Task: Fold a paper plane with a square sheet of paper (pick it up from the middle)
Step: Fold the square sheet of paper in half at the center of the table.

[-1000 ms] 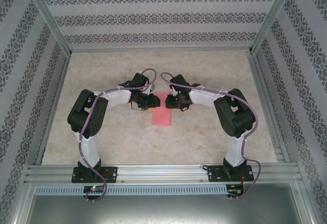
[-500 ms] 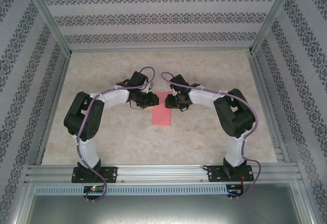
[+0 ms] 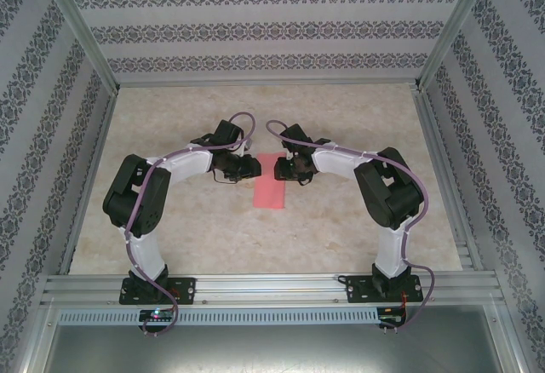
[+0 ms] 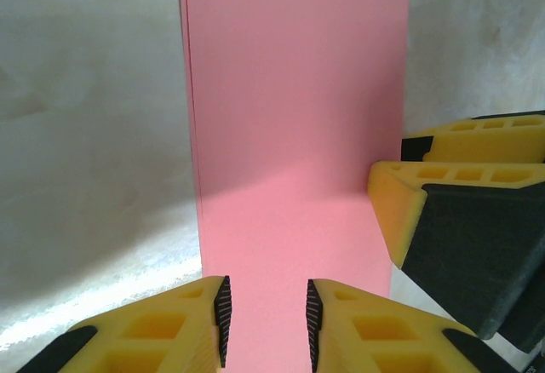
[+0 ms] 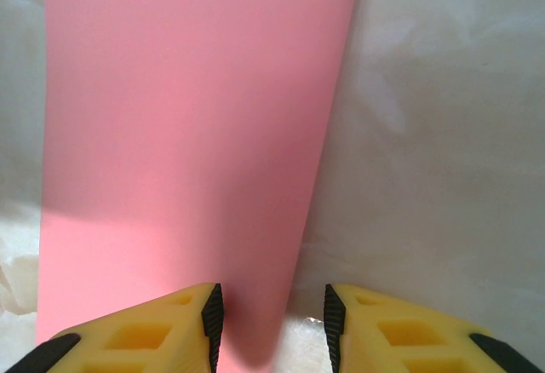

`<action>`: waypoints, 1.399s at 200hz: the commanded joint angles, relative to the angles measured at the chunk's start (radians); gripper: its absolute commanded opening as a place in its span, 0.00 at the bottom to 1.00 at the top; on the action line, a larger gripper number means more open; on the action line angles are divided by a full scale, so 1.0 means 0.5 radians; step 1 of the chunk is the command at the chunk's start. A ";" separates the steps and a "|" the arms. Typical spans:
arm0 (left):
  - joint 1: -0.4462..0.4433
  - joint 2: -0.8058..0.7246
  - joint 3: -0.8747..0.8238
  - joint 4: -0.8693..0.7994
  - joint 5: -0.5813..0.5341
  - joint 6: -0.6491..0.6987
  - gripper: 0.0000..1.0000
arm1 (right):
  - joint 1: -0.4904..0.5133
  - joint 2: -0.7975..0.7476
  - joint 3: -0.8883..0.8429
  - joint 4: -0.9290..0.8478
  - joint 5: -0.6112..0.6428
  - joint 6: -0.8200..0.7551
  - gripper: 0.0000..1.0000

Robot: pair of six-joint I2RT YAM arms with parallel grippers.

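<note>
The pink-red sheet of paper (image 3: 270, 184) lies flat on the marble tabletop as a narrow rectangle, with two layers showing along one long edge (image 4: 294, 134). My left gripper (image 3: 253, 167) hovers low over its far end from the left, jaws open over bare pink paper (image 4: 268, 322). My right gripper (image 3: 282, 169) faces it from the right, also open (image 5: 268, 322). The paper's long edge (image 5: 187, 134) runs between the right jaws without being pinched. The right gripper's yellow fingers (image 4: 460, 211) show in the left wrist view beside the sheet. The paper plane is out of view.
The beige marble table (image 3: 196, 237) is ringed by an aluminium frame (image 3: 272, 286) and patterned walls (image 3: 272, 28). Both arms bend inward from their bases at the near edge, with purple cables looping over the wrists.
The left arm's elbow has swung slightly out to the left, while its gripper stays over the paper. The right jaws have widened slightly. The paper has not moved.
</note>
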 commanded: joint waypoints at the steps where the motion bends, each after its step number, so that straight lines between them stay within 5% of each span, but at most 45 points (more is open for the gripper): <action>1: 0.025 -0.057 -0.026 -0.067 -0.021 0.054 0.33 | 0.048 0.096 0.022 -0.001 -0.013 0.027 0.40; 280: 0.020 0.093 -0.007 0.128 0.140 -0.057 0.29 | 0.053 0.142 0.052 -0.051 0.017 -0.012 0.42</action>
